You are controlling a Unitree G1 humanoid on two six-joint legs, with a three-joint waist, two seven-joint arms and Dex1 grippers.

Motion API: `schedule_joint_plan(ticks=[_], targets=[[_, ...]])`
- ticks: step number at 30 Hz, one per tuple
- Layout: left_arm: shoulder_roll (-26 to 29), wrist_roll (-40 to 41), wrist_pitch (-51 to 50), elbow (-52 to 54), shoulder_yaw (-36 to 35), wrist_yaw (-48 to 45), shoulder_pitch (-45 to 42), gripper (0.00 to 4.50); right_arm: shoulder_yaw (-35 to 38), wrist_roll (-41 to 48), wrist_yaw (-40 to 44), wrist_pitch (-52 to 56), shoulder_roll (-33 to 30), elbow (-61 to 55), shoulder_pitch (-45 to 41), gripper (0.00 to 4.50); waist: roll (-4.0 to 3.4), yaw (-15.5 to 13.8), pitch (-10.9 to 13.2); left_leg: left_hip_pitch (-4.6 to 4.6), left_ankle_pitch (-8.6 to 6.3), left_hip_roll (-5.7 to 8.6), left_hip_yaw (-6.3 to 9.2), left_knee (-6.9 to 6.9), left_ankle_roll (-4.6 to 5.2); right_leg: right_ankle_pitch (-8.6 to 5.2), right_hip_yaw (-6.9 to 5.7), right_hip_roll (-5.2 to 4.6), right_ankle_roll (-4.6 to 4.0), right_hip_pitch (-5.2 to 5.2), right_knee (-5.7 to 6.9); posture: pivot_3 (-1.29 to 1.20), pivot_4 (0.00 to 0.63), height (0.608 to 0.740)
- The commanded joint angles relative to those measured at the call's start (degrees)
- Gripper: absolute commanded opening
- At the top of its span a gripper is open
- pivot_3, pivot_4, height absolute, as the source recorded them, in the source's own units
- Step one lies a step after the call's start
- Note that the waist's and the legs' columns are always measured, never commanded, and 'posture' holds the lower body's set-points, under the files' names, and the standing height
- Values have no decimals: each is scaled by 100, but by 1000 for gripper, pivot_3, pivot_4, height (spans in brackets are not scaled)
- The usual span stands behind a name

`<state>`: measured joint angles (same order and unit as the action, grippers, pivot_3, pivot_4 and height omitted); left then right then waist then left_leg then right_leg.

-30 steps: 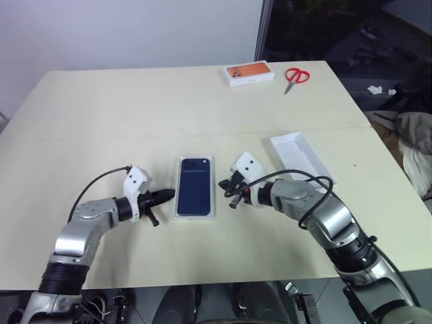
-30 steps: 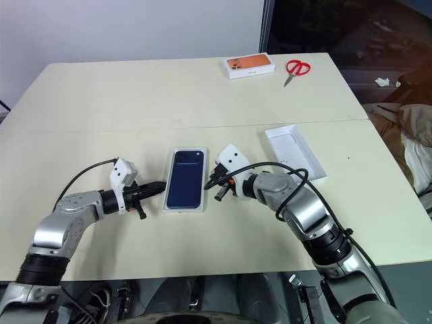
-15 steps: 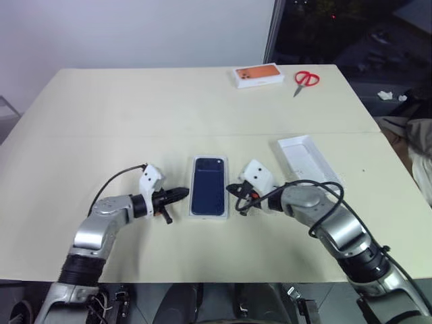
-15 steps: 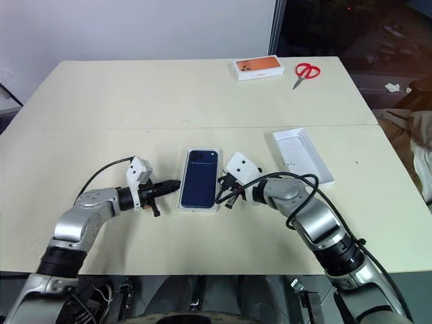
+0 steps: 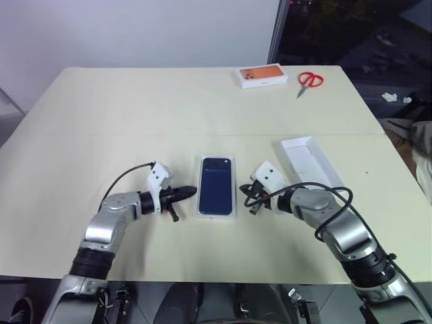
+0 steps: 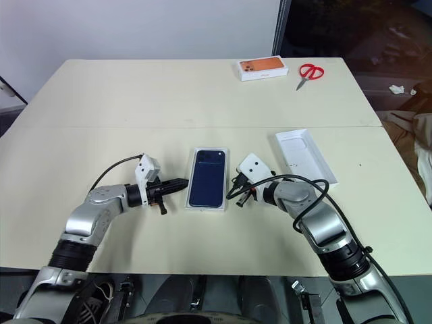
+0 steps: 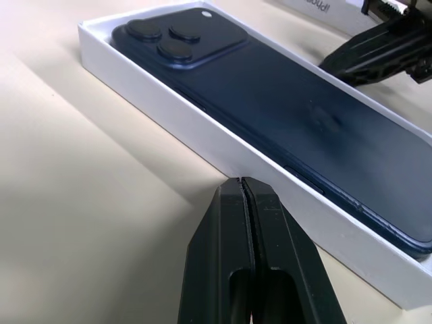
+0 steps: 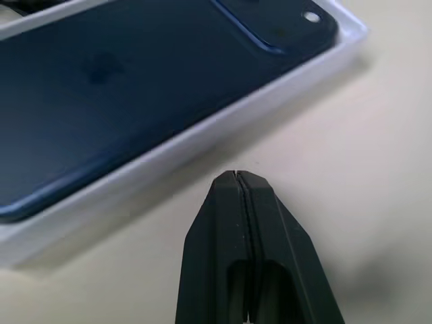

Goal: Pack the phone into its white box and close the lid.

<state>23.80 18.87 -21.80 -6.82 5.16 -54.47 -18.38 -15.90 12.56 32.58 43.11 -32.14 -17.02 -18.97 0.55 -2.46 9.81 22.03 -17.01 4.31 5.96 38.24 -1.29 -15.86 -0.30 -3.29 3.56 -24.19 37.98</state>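
Note:
The dark navy phone [image 5: 217,186] lies camera side up inside the white box [image 7: 202,145] at the table's middle. My left gripper [image 5: 192,192] is shut and empty. Its tip is against the box's left long wall or a hair off it, as the left wrist view shows [image 7: 241,181]. My right gripper [image 5: 244,196] is also shut and empty, with its tip a short gap from the box's right long wall [image 8: 236,174]. The lid [image 5: 310,162] lies inside up on the table to the right of the box, beyond my right gripper.
An orange-topped box [image 5: 263,75] and red scissors [image 5: 310,79] sit near the table's far edge. The table's right edge runs just past the lid.
The camera view has shifted. The box with the phone appears to have slid slightly right, toward the lid, with both shut grippers moving right alongside it.

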Motion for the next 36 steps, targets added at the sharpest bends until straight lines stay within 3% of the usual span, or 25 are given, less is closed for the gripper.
schedule_joint_plan(ticks=[1, 9, 18, 36], targets=[[-218, -11, -42, 42, 283, -44, -54, 58, 201, -42, 107, -98, -96, 45, -18, 0, 0, 12, 0, 0, 0, 2, 0, 0, 1, 0, 0, -2, 1, 0, -1, 0, 150, 740], [-499, -109, -23, -37, 441, -47, -270, 58, 651, -54, 494, -274, -694, 193, 142, 0, 0, 19, 0, 0, 1, 4, 0, 0, 2, 1, 0, -3, 2, 2, -1, 0, 150, 740], [-401, -110, 54, -353, 334, -129, -459, 58, 955, 40, 796, -195, -1030, -54, 519, 0, 0, 34, 0, -1, 1, 1, 0, -1, 2, 1, -1, -1, 2, 0, 0, 0, 150, 740], [-659, -133, 156, -319, 313, 131, -547, 58, 741, 185, 697, 244, -485, -355, 367, 0, 1, 34, 0, -3, 2, -1, -1, -1, 0, 2, -1, 0, 4, 0, 0, 0, 150, 740]])
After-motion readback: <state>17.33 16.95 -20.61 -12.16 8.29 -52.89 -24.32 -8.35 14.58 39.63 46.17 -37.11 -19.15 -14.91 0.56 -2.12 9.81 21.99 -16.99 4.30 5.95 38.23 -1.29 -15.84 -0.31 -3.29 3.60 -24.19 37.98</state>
